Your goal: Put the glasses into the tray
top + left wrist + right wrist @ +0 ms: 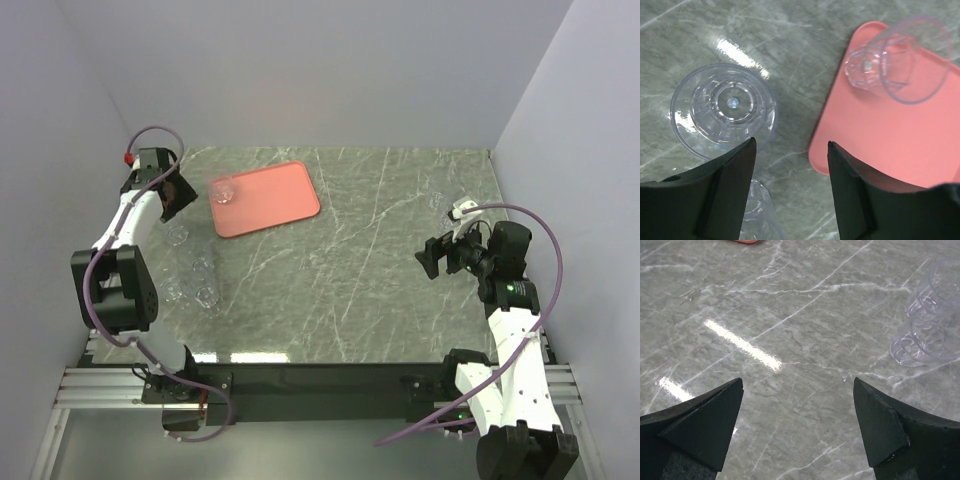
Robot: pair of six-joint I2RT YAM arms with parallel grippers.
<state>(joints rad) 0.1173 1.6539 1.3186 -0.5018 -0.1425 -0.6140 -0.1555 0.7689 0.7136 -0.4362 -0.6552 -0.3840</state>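
The salmon-red tray (268,200) lies at the back left of the marble table, and one clear glass (223,192) stands on its left end. My left gripper (172,196) hovers open and empty just left of the tray. In the left wrist view its gripper (790,149) is above bare table between a glass (722,107) and the tray's corner (890,150), with the glass on the tray (895,62) beyond. Several glasses (195,275) stand on the table on the left. My right gripper (432,258) is open and empty, in front of two glasses (932,325).
White walls close in the table on the left, back and right. The two right-hand glasses (437,203) stand near the right wall. Another glass (757,212) sits under my left finger. A sliver of the tray (745,241) shows at the top of the right wrist view.
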